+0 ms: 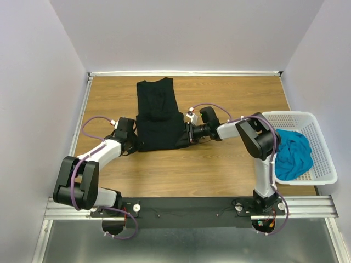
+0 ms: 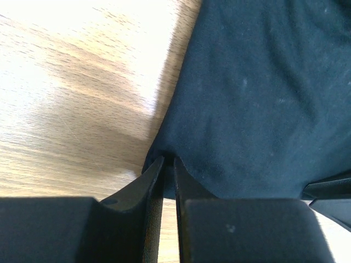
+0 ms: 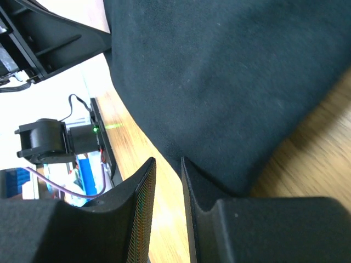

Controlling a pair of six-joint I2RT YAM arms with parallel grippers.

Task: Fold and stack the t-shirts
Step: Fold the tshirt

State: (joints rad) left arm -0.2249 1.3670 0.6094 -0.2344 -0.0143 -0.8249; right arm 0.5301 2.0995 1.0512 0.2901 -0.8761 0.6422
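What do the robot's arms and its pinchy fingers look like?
The left arm and right arm are both made of chunky black joints with white tubes between them. A thin purple cable loops along each one. They are bolted to a black bar on a metal rail. The left gripper and right gripper each have two flat black fingers with finely ribbed inner faces.

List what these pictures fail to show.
- Left wrist view: whether the left gripper pinches the edge of the black t-shirt; its own fingers cover the contact.
- Top view: the left part of the teal t-shirt in the white basket, behind the right arm.
- Right wrist view: most of the black t-shirt, cut off by the frame edges.
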